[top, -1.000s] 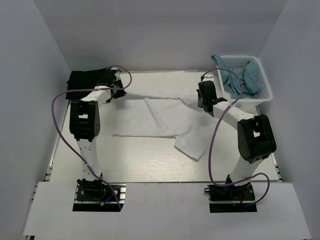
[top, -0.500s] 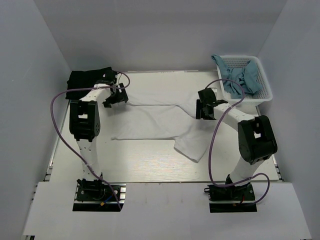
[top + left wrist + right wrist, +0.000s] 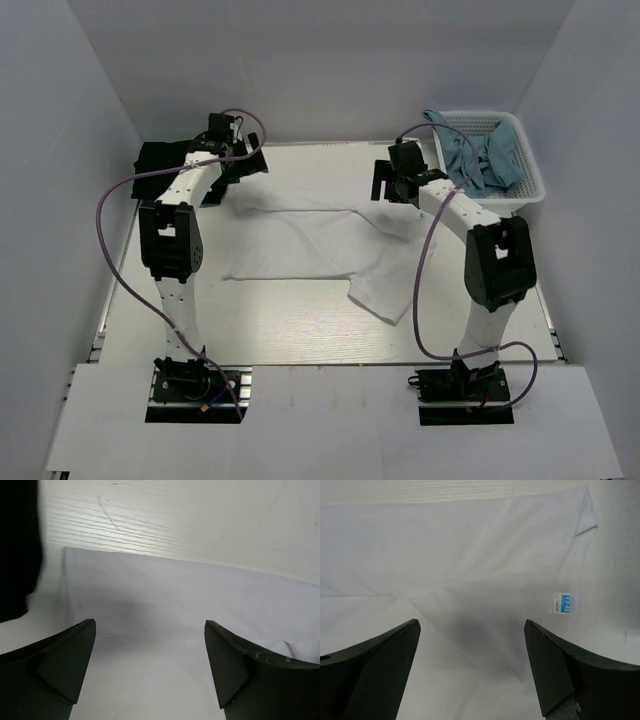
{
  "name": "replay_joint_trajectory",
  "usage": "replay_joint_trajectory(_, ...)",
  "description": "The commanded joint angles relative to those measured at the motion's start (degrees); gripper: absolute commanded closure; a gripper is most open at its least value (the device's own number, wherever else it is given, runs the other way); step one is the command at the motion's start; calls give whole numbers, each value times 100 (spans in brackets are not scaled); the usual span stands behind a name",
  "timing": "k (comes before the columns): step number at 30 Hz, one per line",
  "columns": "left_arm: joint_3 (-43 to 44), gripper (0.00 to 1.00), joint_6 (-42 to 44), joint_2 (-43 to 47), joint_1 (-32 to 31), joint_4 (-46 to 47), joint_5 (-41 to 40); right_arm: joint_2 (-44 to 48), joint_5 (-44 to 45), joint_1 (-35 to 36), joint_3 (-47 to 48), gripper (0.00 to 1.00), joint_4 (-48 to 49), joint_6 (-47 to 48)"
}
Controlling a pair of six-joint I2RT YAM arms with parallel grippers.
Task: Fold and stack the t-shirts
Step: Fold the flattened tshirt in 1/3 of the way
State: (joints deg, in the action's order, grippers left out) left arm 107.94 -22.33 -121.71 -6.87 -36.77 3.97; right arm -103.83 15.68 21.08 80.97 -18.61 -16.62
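Pale tabletop (image 3: 300,335) bears the white t-shirt (image 3: 300,240) flat beneath the left gripper (image 3: 243,163) and right gripper (image 3: 387,184), both wide open and empty, seemingly laid out for folding.

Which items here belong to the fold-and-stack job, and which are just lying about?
Job: white t-shirt, spread out mid-table; black t-shirt, far left corner.
Lying about: basket, far right; teal cloth inside it.

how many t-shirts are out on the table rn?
2. The white t-shirt lies spread out in the middle; the black t-shirt is folded at the far left corner. The teal cloth in the white basket may hide more.
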Motion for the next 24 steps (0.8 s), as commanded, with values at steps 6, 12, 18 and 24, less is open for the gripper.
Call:
replay_joint_trajectory(6, 122, 0, -52, -907, -16, 127, 1018, -1428, -100, -183, 973, 10, -442, -815)
replay_joint_trajectory(12, -333, 0, 0, -898, 98, -66, 738, -1833, -469, -394, 912, 10, -380, -983)
replay_joint_trajectory(18, -608, 0, 219, -1021, 99, 30, 411, -2272, -619, -508, 903, 10, -284, -966)
replay_joint_trajectory(24, 578, 0, 343, -1066, 20, -479, 0, -2073, -523, -456, 1597, 10, -521, -63)
